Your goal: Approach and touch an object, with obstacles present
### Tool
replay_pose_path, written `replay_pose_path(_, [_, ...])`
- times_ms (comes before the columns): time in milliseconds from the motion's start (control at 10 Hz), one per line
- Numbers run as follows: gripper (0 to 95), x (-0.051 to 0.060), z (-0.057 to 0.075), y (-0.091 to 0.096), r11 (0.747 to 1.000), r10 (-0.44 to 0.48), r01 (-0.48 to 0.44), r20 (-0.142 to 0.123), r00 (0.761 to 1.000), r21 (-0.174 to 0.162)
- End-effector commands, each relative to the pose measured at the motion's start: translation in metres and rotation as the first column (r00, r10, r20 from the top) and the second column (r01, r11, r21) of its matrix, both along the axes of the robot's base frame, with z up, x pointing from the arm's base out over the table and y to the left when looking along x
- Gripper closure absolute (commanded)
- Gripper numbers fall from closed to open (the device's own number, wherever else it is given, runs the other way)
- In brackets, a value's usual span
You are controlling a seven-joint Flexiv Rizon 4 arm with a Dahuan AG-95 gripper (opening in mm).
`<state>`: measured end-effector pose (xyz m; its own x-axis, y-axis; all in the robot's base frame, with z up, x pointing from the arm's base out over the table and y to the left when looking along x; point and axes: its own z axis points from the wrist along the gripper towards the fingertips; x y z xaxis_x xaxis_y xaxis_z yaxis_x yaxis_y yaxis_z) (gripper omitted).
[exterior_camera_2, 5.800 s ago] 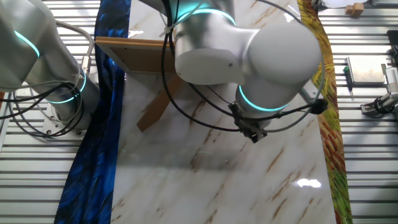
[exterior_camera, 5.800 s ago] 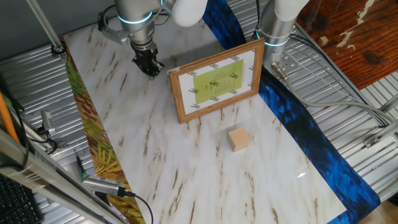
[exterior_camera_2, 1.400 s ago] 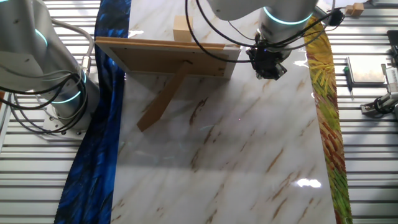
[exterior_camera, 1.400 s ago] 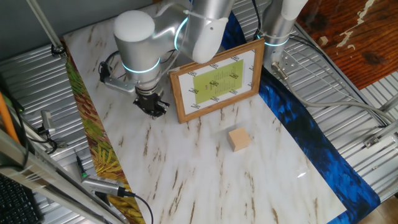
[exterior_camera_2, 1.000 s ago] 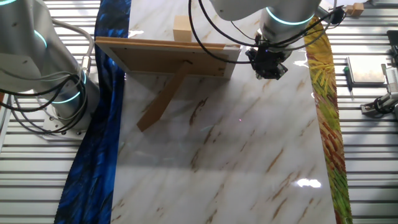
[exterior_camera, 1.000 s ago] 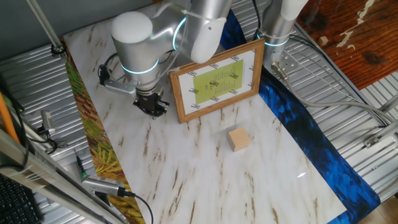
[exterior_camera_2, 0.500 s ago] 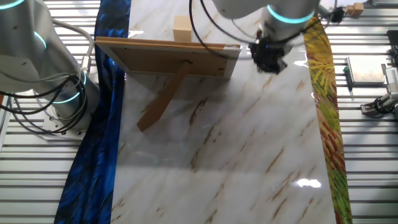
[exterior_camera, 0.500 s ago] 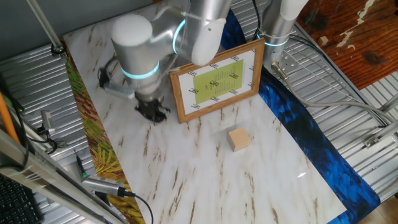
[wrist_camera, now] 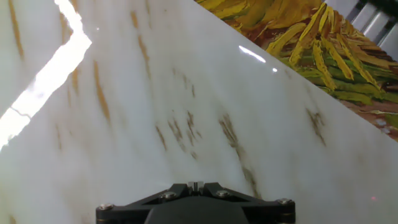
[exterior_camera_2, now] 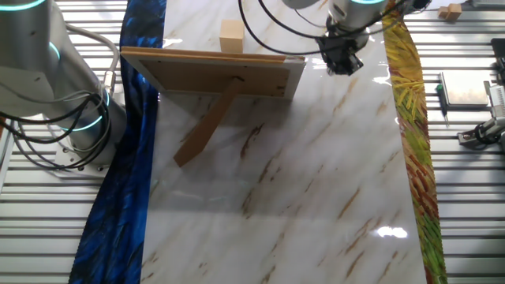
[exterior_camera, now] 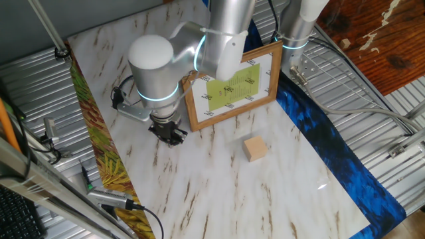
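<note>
Since the earlier frames the gripper [exterior_camera: 168, 135] has travelled along the counter [exterior_camera: 199, 179] from behind the picture frame [exterior_camera: 230, 86], round its left end, and now sits low over the marble just in front of the frame's lower left corner. Its fingers appear pressed together: in the hand view the black gripper [wrist_camera: 194, 186] body shows its two halves meeting at a narrow seam, with nothing between them.

Small tan wooden cube [exterior_camera: 254, 149]: resting on the counter in front of the frame, toward its right half, apart from both frame and gripper. In the other fixed view the cube [exterior_camera_2: 231, 35] shows above the frame's top edge.

Picture frame [exterior_camera_2: 213, 72]: upright, leaning on a wooden back strut; brown border, white mat, yellow-green printed panel facing the cube. In the other fixed view the gripper [exterior_camera_2: 341, 60] hangs just past the frame's end, not touching it.

Counter edges: a yellow-green patterned strip [exterior_camera: 99, 139] on the gripper's side, also seen in the hand view [wrist_camera: 323, 50]; a blue strip [exterior_camera: 332, 153] on the opposite side.
</note>
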<state>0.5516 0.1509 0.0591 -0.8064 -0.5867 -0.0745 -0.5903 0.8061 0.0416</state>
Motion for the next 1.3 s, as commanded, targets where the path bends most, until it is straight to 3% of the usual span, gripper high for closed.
replay_pose_path(100, [95.0, -0.005, 0.0, 0.012, 0.998, -0.057, 0.057, -0.007, 0.998, 0.006])
replay_pose_path(500, [95.0, -0.015, -0.007, 0.034, 0.995, -0.096, 0.096, -0.021, 0.995, -0.001])
replay_pose_path(700, [95.0, -0.015, -0.007, 0.034, 0.996, -0.085, 0.085, -0.03, 0.996, -0.002])
replay_pose_path(1000, [95.0, -0.024, -0.011, 0.026, 0.998, -0.058, 0.057, -0.021, 0.998, -0.006])
replay_pose_path(1300, [95.0, -0.026, -0.012, 0.023, 0.998, 0.07, -0.07, -0.016, 0.997, -0.004])
